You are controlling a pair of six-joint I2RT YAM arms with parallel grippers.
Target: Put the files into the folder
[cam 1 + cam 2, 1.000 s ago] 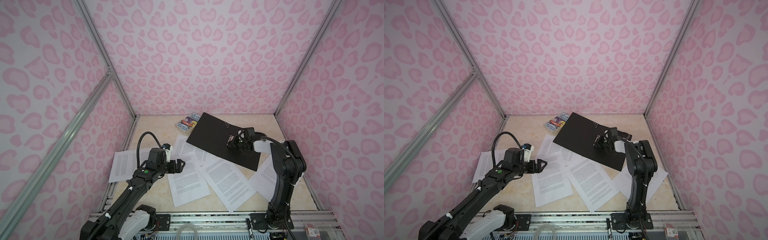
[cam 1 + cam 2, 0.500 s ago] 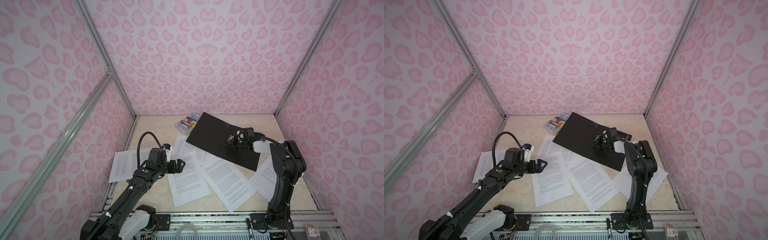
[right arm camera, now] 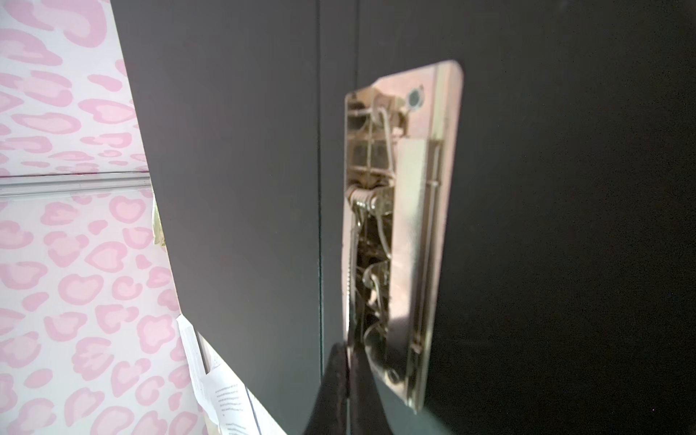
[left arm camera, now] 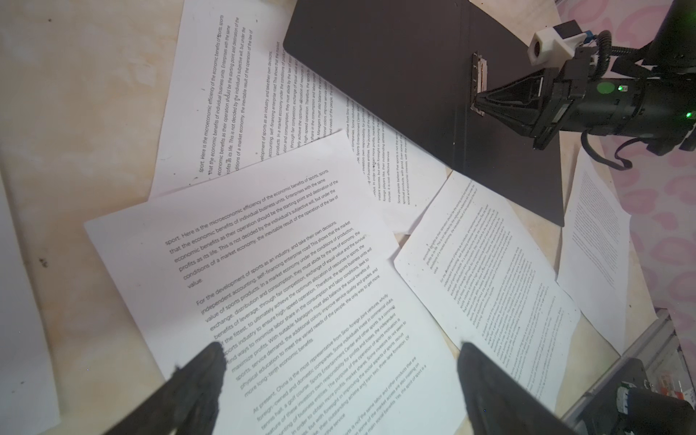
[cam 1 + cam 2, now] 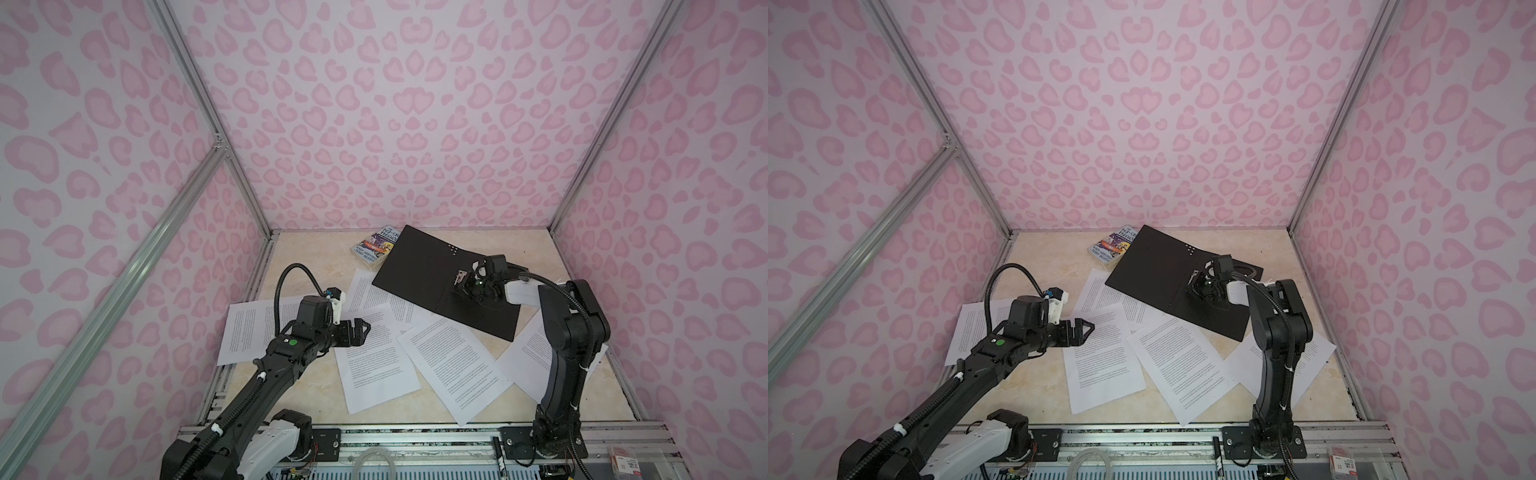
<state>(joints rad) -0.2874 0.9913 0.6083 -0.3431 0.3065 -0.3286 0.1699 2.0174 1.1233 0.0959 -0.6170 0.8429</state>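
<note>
Several text-dense white files (image 5: 380,361); folder (image 5: 415,270) open, black inside; L jaws spread, R jaws clenched.

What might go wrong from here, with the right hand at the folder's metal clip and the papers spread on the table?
The shut right hand sits at the very end of the metal clip; it may slip off.
The folder lies over some sheets and the book's edge; a push may slide it and crease them.
The open left hand hovers over overlapping sheets; it may pinch two together.
</note>
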